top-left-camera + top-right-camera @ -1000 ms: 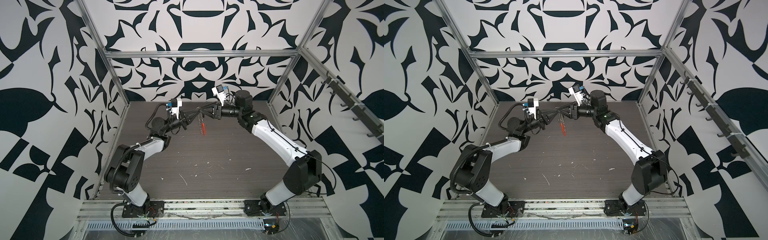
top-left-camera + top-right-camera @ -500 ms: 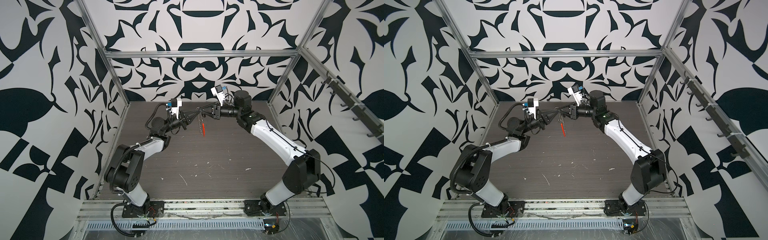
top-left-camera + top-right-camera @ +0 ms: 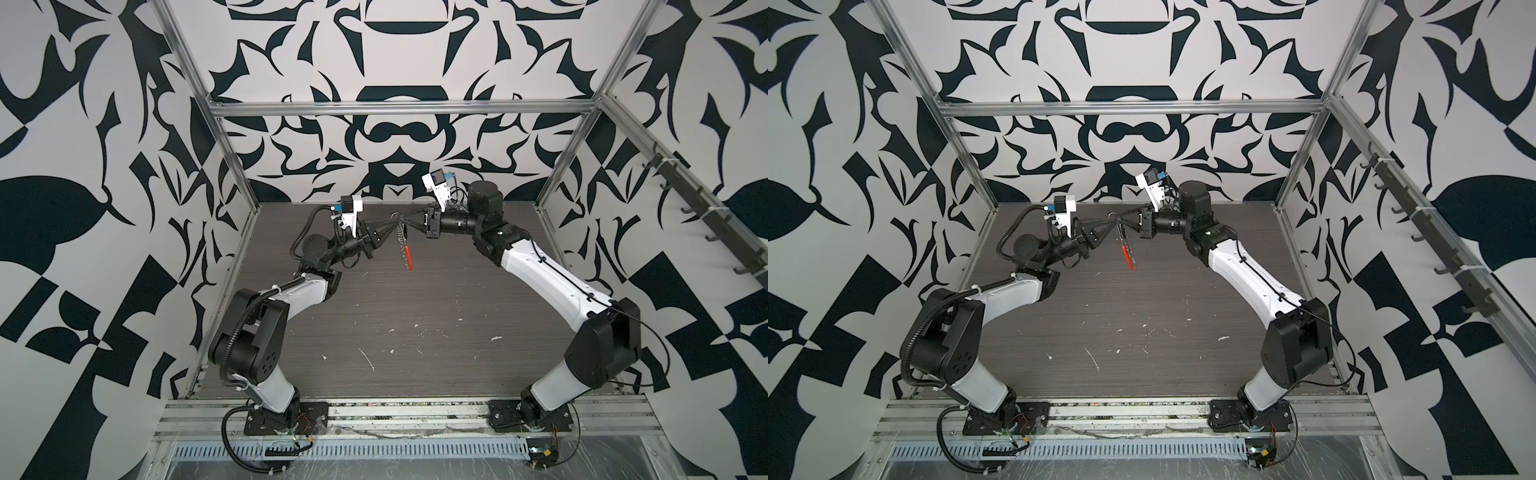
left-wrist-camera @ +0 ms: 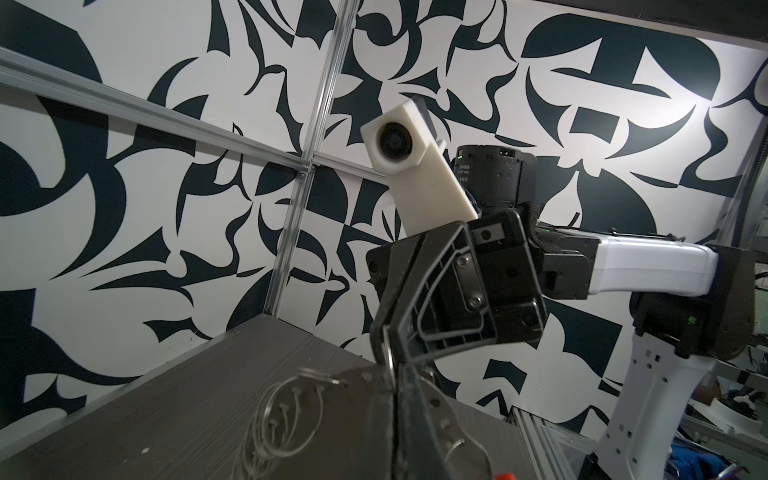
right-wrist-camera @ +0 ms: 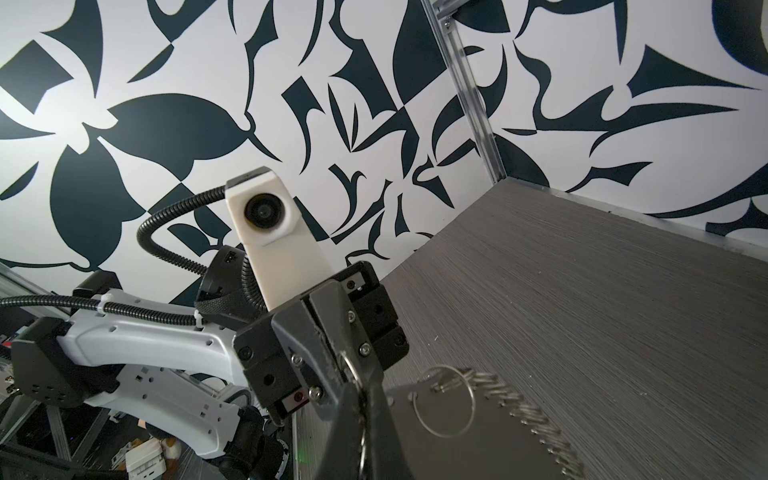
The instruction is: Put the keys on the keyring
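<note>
Aloft, pinched from two sides

Met tip to tip over the far middle of the table [image 3: 415, 316] in both top views: left claw [image 3: 390, 227] reaching from one side, right claw [image 3: 404, 216] from the opposite one, both well clear of the wood. Closed down narrow, each of the two, with no gap to be seen between the jaws. Nipped between them, one of the small split rings [image 3: 395, 215] at the top of the keyring [image 3: 405, 243]. Hangs straight down from that meeting point, free of the table, with the orange-red segment [image 3: 409, 258] as its lowest part. From the left wrist, looks onto the right claw [image 4: 385, 347] drawn to a point around a thin ring, with a fan of silver split rings [image 4: 286, 411] close in front of the lens. From the right wrist, looks onto the left claw [image 5: 338, 353] likewise clamped tight on a ring, the fringe of split rings [image 5: 528, 411] trailing off to one side
</note>
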`<state>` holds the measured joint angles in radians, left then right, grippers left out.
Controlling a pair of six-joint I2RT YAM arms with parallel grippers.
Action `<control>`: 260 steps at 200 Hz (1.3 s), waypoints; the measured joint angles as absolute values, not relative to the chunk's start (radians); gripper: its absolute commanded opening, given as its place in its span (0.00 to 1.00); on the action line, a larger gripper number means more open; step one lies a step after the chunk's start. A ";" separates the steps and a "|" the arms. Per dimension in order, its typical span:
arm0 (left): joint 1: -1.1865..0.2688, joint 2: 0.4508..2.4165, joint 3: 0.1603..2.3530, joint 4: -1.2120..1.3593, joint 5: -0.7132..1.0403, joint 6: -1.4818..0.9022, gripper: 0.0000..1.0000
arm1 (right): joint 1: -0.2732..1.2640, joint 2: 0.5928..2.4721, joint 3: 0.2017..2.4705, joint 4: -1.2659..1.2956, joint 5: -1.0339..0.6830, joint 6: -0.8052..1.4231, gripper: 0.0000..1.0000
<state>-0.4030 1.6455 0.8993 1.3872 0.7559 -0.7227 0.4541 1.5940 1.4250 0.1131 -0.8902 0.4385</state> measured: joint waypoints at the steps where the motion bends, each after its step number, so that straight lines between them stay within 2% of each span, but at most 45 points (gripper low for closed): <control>1: -0.403 1.646 0.899 1.388 0.756 -0.723 0.00 | 0.454 1.594 1.425 0.112 -0.889 0.438 0.00; 13: -0.402 1.649 0.899 1.389 0.756 -0.724 0.09 | 0.456 1.594 1.425 0.108 -0.880 0.432 0.00; 44: -0.391 1.670 0.899 1.393 0.756 -0.718 0.20 | 0.466 1.591 1.425 0.070 -0.828 0.384 0.00; 95: -0.358 1.679 0.890 1.392 0.763 -0.700 0.22 | 0.474 1.580 1.425 -0.008 -0.742 0.274 0.00; 123: -0.320 1.660 0.867 1.334 0.820 -0.636 0.14 | 0.476 1.575 1.425 -0.052 -0.716 0.210 0.00; 141: -0.304 1.605 0.871 1.150 0.877 -0.508 0.14 | 0.478 1.575 1.425 -0.087 -0.709 0.168 0.00; 151: -0.299 1.560 0.899 0.963 0.901 -0.371 0.14 | 0.479 1.575 1.425 -0.106 -0.709 0.147 0.00; 177: -0.304 1.484 1.093 0.410 0.932 0.019 0.14 | 0.484 1.575 1.425 -0.131 -0.708 0.102 0.00; 195: -0.307 1.467 1.212 0.139 0.941 0.228 0.15 | 0.489 1.575 1.425 -0.144 -0.708 0.080 0.00; 224: -0.308 1.478 1.298 -0.137 0.961 0.428 0.18 | 0.501 1.575 1.425 -0.157 -0.709 0.056 0.00; 260: -0.307 1.539 1.362 -0.313 0.994 0.532 0.19 | 0.515 1.575 1.425 -0.162 -0.715 0.047 0.00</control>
<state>-0.3069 1.5387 1.3624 -0.3130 0.9943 0.5323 0.5148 1.5753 1.4250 -0.1616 -0.7151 0.0475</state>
